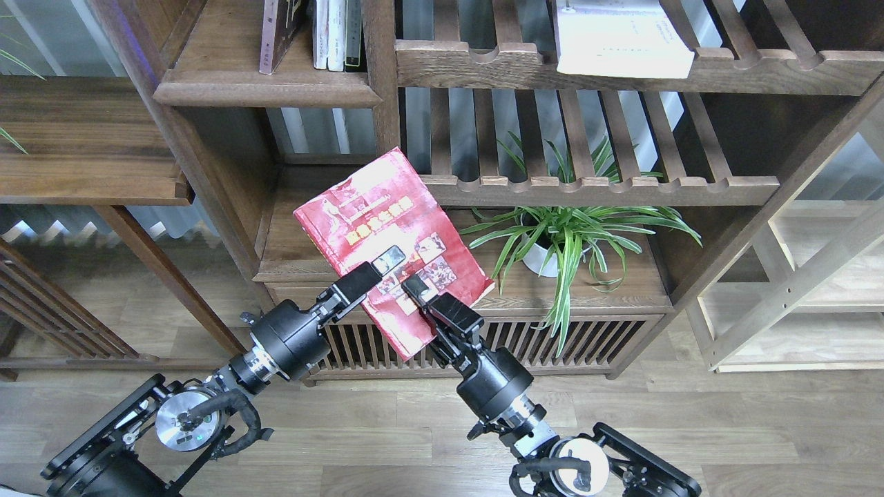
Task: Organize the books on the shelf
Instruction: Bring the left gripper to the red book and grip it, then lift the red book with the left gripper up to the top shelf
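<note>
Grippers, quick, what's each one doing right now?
Left gripper: shut on the red book.
Right gripper: shut on the same red book.

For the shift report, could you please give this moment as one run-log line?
phase: handing over from right to left | left gripper: on red book | right gripper: on red book | book: tilted, before lower shelf | white book: upper rack
</note>
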`<state>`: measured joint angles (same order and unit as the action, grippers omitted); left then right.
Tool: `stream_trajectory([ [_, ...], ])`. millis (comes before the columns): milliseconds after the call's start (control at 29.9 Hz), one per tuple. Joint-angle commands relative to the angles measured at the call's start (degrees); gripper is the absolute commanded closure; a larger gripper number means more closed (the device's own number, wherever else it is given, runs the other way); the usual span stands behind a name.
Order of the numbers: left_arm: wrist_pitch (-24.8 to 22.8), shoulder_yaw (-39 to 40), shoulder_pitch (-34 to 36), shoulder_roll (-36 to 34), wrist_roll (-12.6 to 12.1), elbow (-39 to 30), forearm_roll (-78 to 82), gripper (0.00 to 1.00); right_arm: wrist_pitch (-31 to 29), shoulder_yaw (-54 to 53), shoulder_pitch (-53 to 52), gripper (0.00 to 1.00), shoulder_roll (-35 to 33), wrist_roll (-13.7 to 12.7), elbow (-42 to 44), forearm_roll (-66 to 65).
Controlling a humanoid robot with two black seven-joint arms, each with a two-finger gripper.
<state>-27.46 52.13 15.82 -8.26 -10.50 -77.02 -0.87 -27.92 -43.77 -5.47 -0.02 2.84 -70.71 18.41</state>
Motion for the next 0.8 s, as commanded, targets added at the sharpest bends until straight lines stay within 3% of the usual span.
stream_trajectory([
  [0, 0.0, 0.1, 0.0, 0.0, 0.1, 0.1, 0.0, 0.98, -0.1, 0.1, -0.4, 0.23, 0.0, 0.1, 0.0, 0.0],
  [301, -0.4, 1.0, 0.1, -1.1, 0.0, -0.1, 0.1, 0.97, -0.1, -0.7, -0.6, 0.18, 0.0, 0.1, 0.7, 0.0],
  [602, -0.5, 2.3, 1.8, -13.5, -0.7, -5.2, 4.4, 0.96, -0.1, -5.4, 1.3, 0.07, 0.0, 0.1, 3.7, 0.0],
  [769, -0.5, 5.3, 3.5, -21.5, -4.9, -9.3, 4.5, 0.96, -0.1, -9.0, 1.3, 0.04, 0.0, 0.1, 6.9, 0.0],
])
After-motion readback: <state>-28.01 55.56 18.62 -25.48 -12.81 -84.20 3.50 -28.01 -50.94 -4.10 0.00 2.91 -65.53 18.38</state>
